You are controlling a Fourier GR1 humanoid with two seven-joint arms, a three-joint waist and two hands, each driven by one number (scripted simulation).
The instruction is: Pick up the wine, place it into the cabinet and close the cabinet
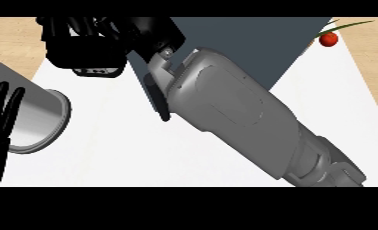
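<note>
Fingers point(16, 100) of the left hand point(6, 119) straight and apart at the left edge, right hand point(83, 49) raised over the white desk point(111, 159), its grasp impossible to tell, wine hidden from sight, grey-blue panel point(251, 39) beyond.

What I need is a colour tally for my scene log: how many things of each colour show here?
Black: 2, right hand and left hand
Grey: 2, right forearm and cylinder beside the left hand
Slate: 1, panel
Red: 1, round thing with green leaves
White: 1, counter
Total: 7
</note>
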